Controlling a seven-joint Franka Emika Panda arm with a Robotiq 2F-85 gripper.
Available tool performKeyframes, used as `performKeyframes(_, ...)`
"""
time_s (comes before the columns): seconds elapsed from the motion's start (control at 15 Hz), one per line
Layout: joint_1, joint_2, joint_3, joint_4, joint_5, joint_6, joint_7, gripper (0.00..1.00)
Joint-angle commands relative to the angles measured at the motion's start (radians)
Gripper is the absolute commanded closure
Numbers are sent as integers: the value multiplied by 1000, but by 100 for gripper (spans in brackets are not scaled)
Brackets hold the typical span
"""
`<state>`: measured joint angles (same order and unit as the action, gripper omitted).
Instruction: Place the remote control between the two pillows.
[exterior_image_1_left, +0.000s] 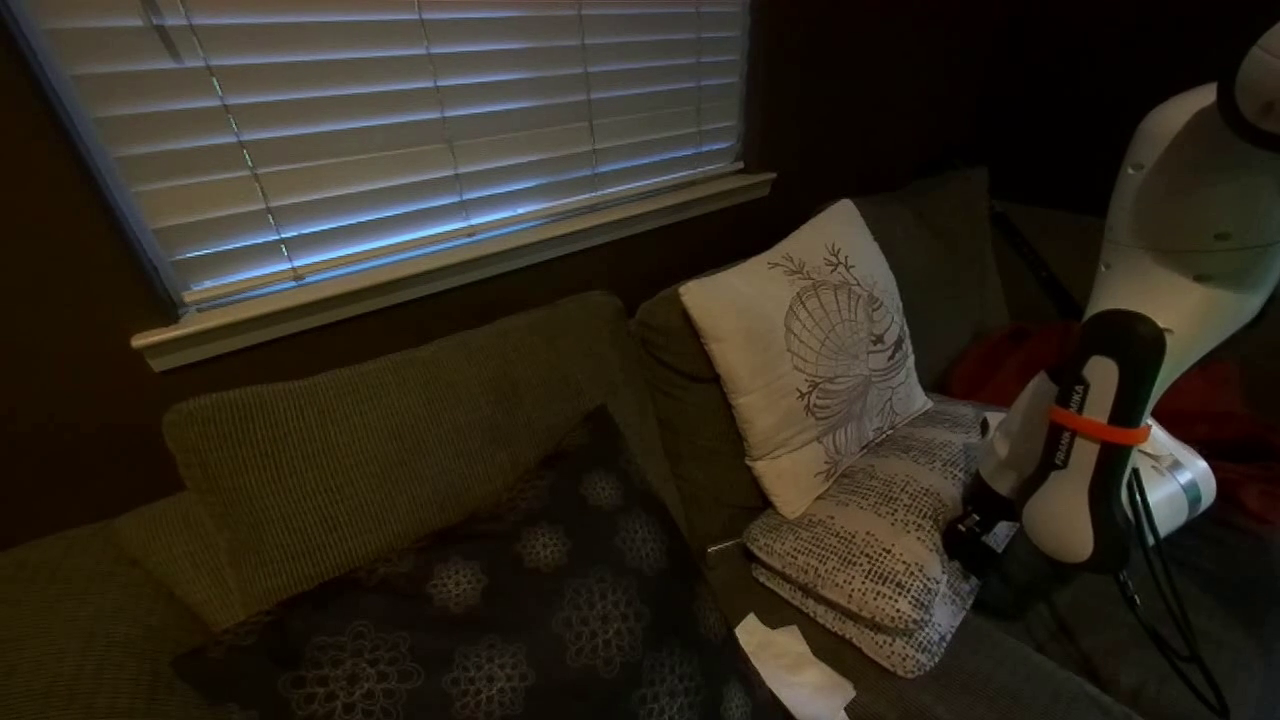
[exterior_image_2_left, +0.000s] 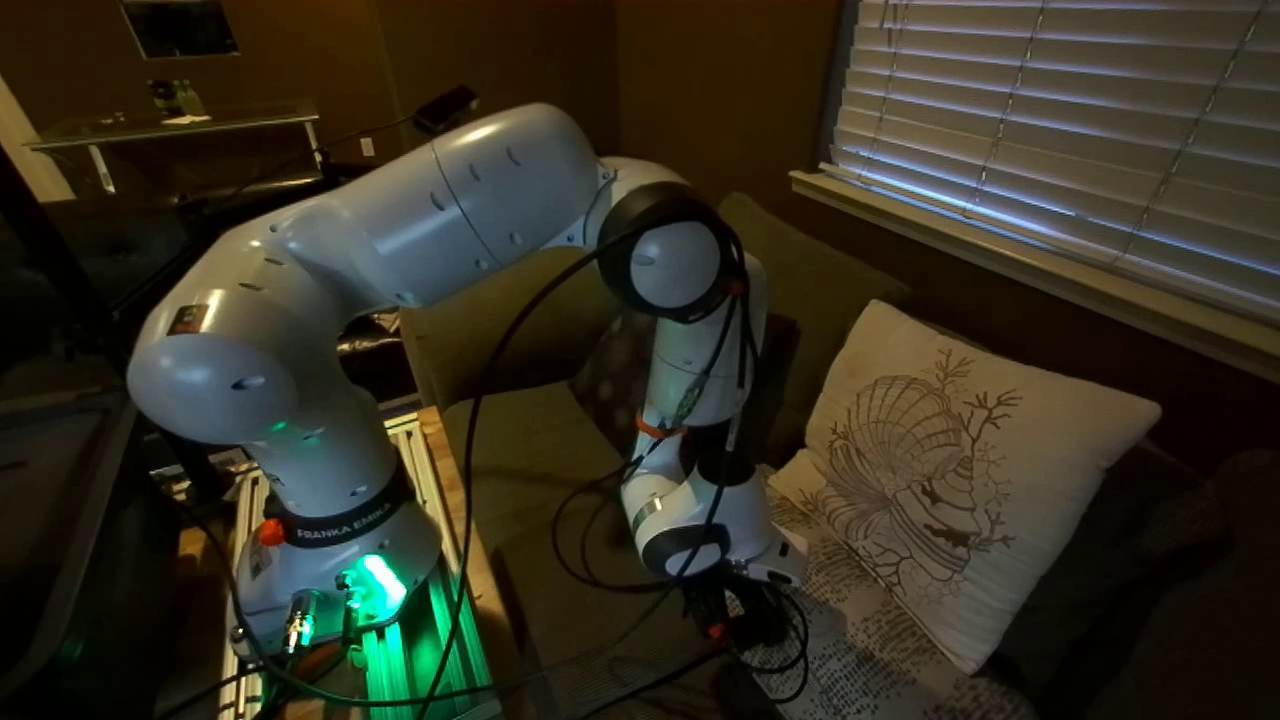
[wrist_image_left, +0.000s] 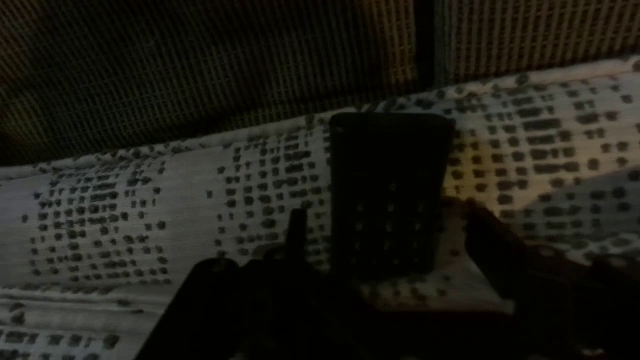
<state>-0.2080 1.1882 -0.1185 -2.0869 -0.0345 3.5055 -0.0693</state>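
Note:
The black remote control (wrist_image_left: 390, 165) lies on the whitish speckled pillow (wrist_image_left: 190, 200) in the wrist view. My gripper (wrist_image_left: 383, 212) is open around its near part, one finger on each side, with pillow fabric visible between each finger and the remote. In both exterior views the remote is hidden, and the gripper (exterior_image_1_left: 975, 535) (exterior_image_2_left: 735, 620) is low over the speckled pillow (exterior_image_1_left: 860, 530) (exterior_image_2_left: 870, 650). The cream pillow with the shell motif (exterior_image_1_left: 830, 350) (exterior_image_2_left: 950, 470) leans against the sofa back and rests on the speckled pillow.
A large navy patterned cushion (exterior_image_1_left: 520, 600) lies on the sofa. A white paper or cloth (exterior_image_1_left: 795, 665) lies between it and the speckled pillow. The sofa backrest (exterior_image_1_left: 420, 430) stands below the window sill (exterior_image_1_left: 450, 265). Black cables (exterior_image_2_left: 590, 560) hang around the arm.

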Motion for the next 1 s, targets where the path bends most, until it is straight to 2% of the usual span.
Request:
performKeyframes(0.0,33,-72,6,-46,12,-39,20,0)
performKeyframes(0.53,16,-169,21,-83,28,-282,55,0)
performKeyframes(0.93,32,-283,8,-223,20,-285,58,0)
